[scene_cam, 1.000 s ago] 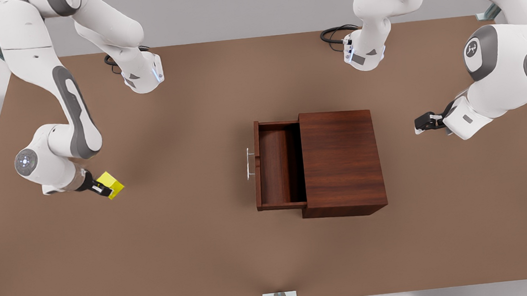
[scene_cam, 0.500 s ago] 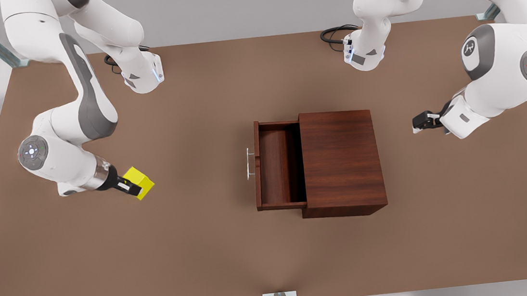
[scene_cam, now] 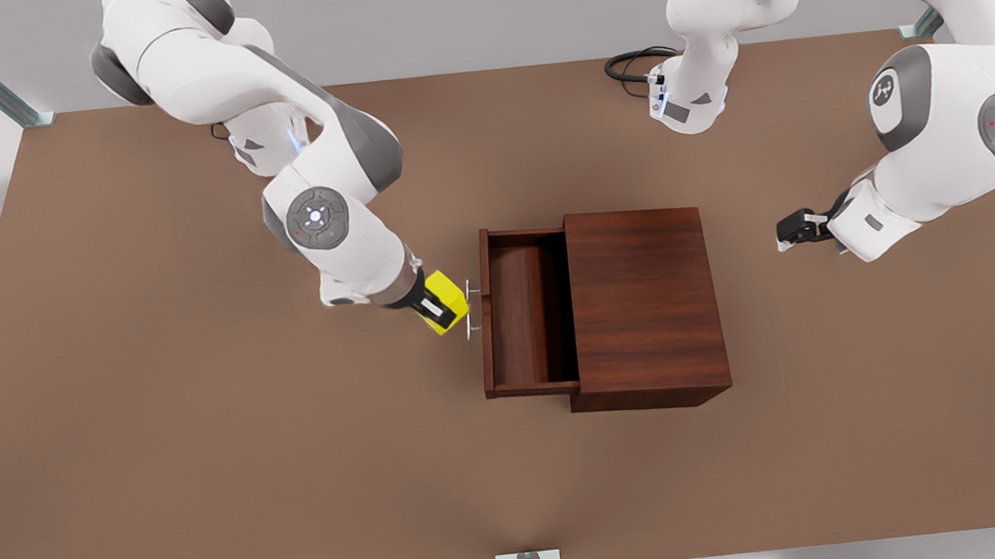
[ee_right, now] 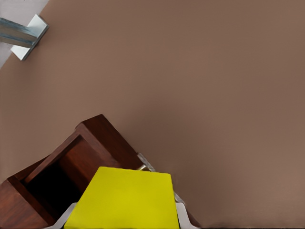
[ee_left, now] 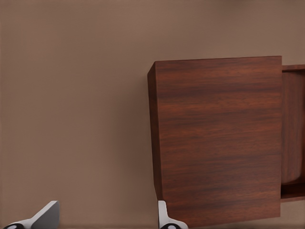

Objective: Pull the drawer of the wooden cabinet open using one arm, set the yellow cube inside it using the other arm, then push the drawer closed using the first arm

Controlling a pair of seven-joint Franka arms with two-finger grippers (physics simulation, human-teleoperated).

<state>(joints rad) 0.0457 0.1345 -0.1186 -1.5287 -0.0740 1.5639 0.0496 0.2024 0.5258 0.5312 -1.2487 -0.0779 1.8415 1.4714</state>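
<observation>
Yellow cube (scene_cam: 448,301) sits pinched in the right claw (scene_cam: 438,307), hanging just beside the silver handle (scene_cam: 469,310) of the pulled-out drawer (scene_cam: 524,313). That arm bends down from the table's (scene_cam: 204,454) far edge. The left claw (scene_cam: 792,228) waits past the wooden cabinet (scene_cam: 643,302), fingers (ee_left: 47,215) spread, their tips showing at the bottom of its wrist view.

drawer (scene_cam: 526,313): pulled out toward the front view's left, top open, interior bare, free entry from above
handle (scene_cam: 470,309): silver bar on the drawer front; right gripper (scene_cam: 443,303) with yellow cube (scene_cam: 448,301) clamped sits just beside it
wooden cabinet (scene_cam: 644,306): solid top covers the drawer's rear part
left gripper (scene_cam: 792,230): fingers spread, well apart from the cabinet on the front view's right, bare table (scene_cam: 207,490) between
table around cabinet: open on all sides
</observation>
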